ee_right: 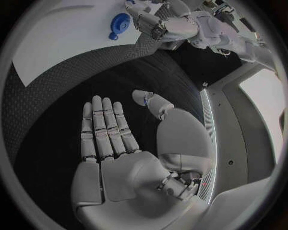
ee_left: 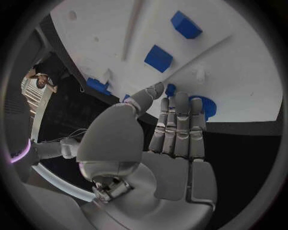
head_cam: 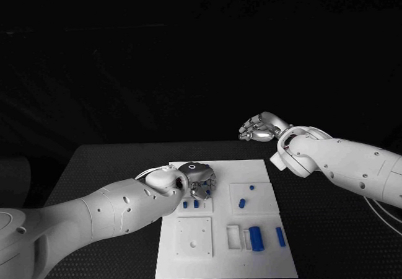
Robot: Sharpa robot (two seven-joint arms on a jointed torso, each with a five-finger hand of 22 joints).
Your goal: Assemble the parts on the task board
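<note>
Fingers (ee_left: 177, 124) of my left hand (head_cam: 196, 179) were bent, empty, over the white board (head_cam: 260, 261); my right hand (ee_right: 129, 163) hung open.

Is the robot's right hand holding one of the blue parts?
No: the right hand lies open and flat above the black table, nothing in it.

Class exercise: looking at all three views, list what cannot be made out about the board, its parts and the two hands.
- Head view: left hand covers the task board beneath it; contact with parts unclear.
- Left wrist view: fingers hide most of a round blue part.
- Head view: right hand faces away, palm unseen.
</note>
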